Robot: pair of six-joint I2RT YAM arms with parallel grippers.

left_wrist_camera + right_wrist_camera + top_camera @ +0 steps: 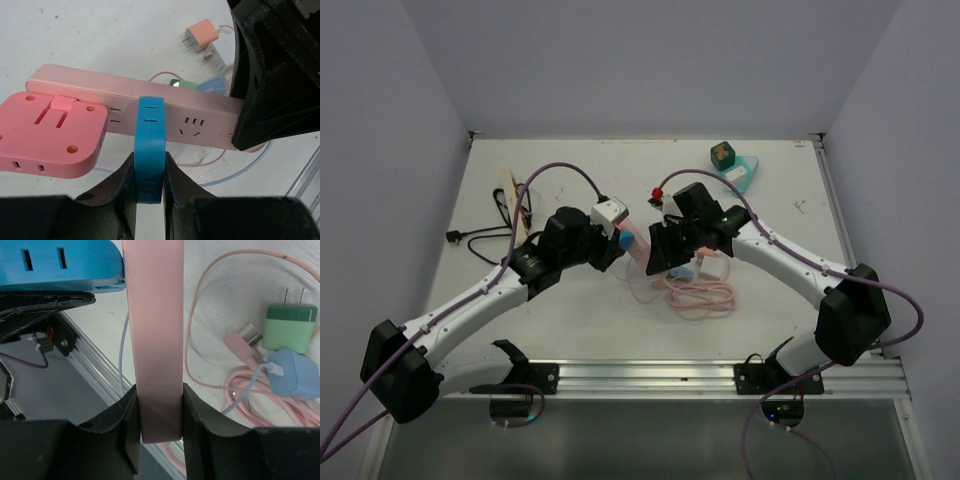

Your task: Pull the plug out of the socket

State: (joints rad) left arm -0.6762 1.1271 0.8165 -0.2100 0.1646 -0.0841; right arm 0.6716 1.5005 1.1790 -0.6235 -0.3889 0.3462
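A blue plug [150, 145] sits in the face of a pink power strip [200, 120]; its prongs are hidden. My left gripper [150, 170] is shut on the blue plug's lower end, one finger on each side. My right gripper [159, 410] is shut on one end of the strip [154, 340]. From there the blue plug [60, 262] shows at the upper left, against the strip. In the top view both grippers meet at mid-table, left [615, 245] and right [660, 255], with the strip [635, 245] between them.
A pink multi-socket adapter [50, 132] is on the strip's other end. A green charger [291, 327], a blue charger [292, 372] and coiled pink cable [695, 295] lie right of the strip. A dark green cube [723, 153], wooden stick [513, 200] and black cable [485, 235] lie farther off.
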